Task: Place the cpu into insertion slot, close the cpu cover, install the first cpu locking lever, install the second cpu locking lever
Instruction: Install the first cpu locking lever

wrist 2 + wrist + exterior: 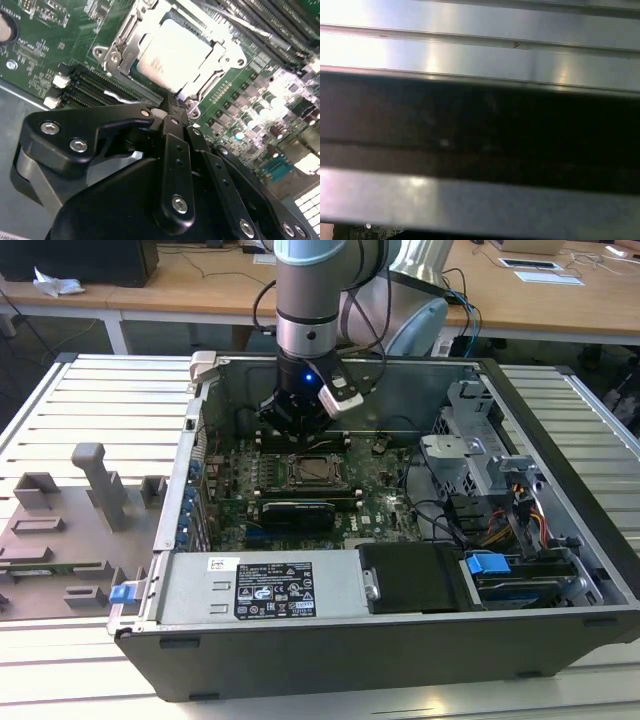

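While the cpu sits socketed, the closed hand hovers just beside it.

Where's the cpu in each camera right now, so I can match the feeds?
Exterior view: the cpu sits in the socket mid-motherboard, just below the gripper.
Second wrist view: the pale chip lies inside the silver cover frame, just beyond the gripper.
First wrist view: I cannot find it among the blurred bands.
Shared landmark: the gripper.
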You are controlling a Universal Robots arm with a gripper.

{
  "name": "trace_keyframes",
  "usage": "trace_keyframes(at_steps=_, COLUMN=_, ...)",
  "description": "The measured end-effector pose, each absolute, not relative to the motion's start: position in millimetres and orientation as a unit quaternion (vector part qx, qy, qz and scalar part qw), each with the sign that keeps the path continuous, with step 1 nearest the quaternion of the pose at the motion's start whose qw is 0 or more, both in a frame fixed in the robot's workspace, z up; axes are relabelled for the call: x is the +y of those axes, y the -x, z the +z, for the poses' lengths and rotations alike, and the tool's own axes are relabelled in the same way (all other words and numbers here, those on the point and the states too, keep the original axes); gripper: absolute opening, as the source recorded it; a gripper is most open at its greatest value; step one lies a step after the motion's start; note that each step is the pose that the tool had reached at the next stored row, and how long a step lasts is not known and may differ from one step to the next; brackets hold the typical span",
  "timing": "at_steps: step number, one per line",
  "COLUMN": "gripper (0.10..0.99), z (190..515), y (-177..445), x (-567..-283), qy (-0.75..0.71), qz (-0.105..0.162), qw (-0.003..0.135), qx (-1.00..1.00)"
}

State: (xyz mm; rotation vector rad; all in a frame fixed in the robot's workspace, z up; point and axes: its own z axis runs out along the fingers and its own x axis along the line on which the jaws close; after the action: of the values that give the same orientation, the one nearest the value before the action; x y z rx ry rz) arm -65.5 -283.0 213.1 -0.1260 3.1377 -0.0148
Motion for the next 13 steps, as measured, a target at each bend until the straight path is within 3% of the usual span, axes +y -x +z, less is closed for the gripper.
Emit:
trace_keyframes(at_steps=3, gripper=0.106, z=213.1, y=65.5, x=-289.8, qy=0.040, qz=0.011, qw=0.001, qx=0.999)
trace_keyframes(at_steps=13, gripper=0.106, z=216.2, y=68.7, x=-287.4, qy=0.040, qz=0.018, qw=0.004, qx=0.999)
